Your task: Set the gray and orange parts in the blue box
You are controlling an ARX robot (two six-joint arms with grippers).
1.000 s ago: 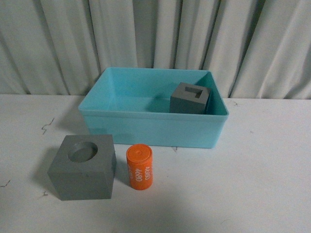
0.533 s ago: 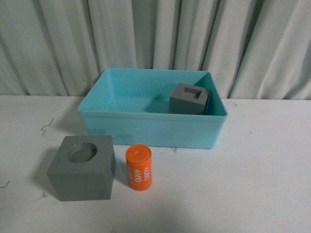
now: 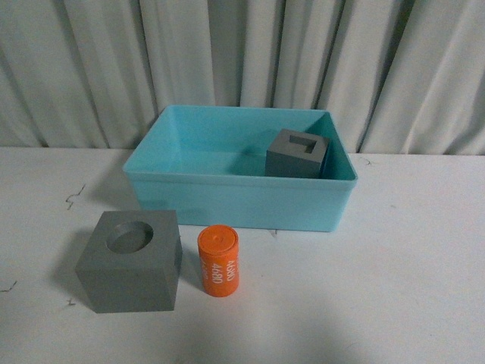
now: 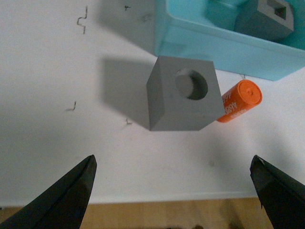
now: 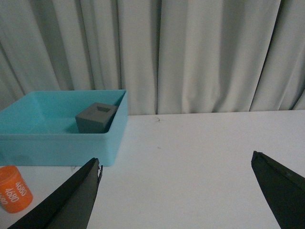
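Across the white table [image 3: 409,288], broad bare surface lay to the right of the parts and in front of them, down to the near edge seen in the left wrist view. The turquoise box [image 3: 235,199] sat at the back, its far rim close to the pleated curtain [image 3: 242,53]. The gray cube with a round hole [image 3: 129,262] stood on the table before the box's left half, clear of its front wall. The gray cube with a rectangular hole [image 3: 297,154] rested inside the box, near its right end. The orange cylinder [image 3: 219,260] stood upright just beside the outer cube's right face. The left gripper [image 4: 172,164] hung over the near table edge, fingers spread wide and empty; the right gripper [image 5: 176,164] was likewise wide and empty over open table.
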